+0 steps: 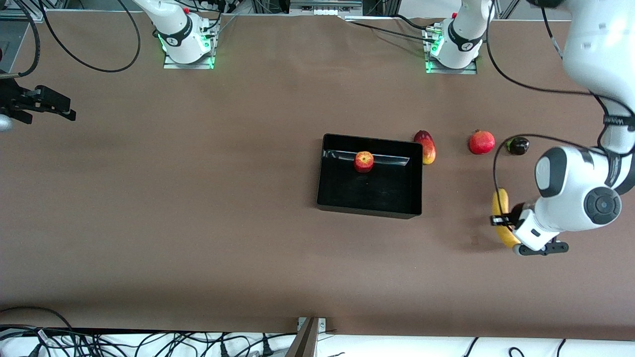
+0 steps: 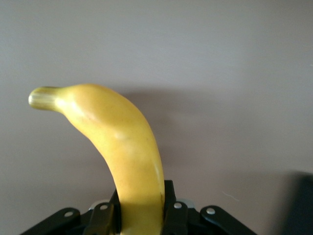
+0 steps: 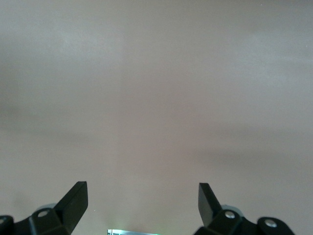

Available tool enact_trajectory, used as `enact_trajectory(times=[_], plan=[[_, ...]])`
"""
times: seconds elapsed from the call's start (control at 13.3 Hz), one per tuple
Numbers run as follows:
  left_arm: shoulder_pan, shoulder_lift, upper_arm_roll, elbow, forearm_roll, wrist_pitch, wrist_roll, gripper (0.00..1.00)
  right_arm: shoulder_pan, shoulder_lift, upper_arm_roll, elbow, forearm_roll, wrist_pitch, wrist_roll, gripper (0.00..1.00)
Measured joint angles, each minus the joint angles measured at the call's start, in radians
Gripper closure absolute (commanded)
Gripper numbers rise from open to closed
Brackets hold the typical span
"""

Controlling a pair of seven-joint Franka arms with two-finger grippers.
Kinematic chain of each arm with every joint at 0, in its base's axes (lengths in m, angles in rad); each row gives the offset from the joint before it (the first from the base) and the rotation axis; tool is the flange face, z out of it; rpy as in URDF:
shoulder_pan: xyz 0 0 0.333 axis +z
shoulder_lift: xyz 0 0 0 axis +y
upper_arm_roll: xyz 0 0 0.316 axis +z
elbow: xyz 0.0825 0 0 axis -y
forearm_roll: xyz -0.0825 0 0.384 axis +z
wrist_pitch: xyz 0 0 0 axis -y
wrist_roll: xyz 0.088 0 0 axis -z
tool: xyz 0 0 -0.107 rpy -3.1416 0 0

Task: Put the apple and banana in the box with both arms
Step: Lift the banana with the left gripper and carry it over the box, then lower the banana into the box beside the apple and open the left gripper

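Observation:
The yellow banana (image 1: 501,210) lies toward the left arm's end of the table, nearer the front camera than the other loose fruits. My left gripper (image 1: 503,219) is shut across its middle. In the left wrist view the banana (image 2: 122,142) rises between the two black fingers (image 2: 174,208) of the left gripper (image 2: 139,208), stem end pointing away. The small red and yellow apple (image 1: 363,161) sits inside the black box (image 1: 369,196), close to the wall on the robots' side. My right gripper (image 1: 47,105) waits at the right arm's end, open over bare table (image 3: 142,192).
Between the box and the left arm's end lie three fruits in a row: an oval red-and-yellow fruit (image 1: 426,147) beside the box wall, a round red fruit with a crown tip (image 1: 481,142), and a small dark fruit (image 1: 517,146). Cables hang along the table's near edge.

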Motion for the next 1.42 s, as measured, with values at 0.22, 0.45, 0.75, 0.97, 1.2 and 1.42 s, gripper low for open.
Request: enact_trajectory(times=[0.22,0.45,0.75,0.97,1.2,1.42], plan=[[-0.172,-0.124,-0.001,-0.009,-0.074,-0.145,-0.236,1.00,0.004,0.000,0.008,0.000,0.000,0.000,0.000,0.00],[-0.286,-0.113,-0.004,-0.046,-0.086,-0.172,-0.305,1.00,0.005,0.000,0.009,0.000,0.000,0.000,0.000,0.00],[-0.410,-0.032,-0.003,-0.064,-0.087,-0.151,-0.359,1.00,0.012,0.000,0.009,0.000,0.000,0.000,0.000,0.00],[-0.428,-0.012,-0.003,-0.099,-0.087,-0.121,-0.360,1.00,0.032,0.000,0.010,0.000,0.000,0.000,0.000,0.00],[-0.428,0.002,-0.001,-0.134,-0.087,-0.056,-0.349,1.00,0.038,0.000,0.010,0.000,0.000,0.000,0.000,0.00],[-0.433,0.023,-0.001,-0.143,-0.087,-0.025,-0.294,1.00,0.038,0.000,0.010,0.000,0.000,0.000,0.000,0.00]])
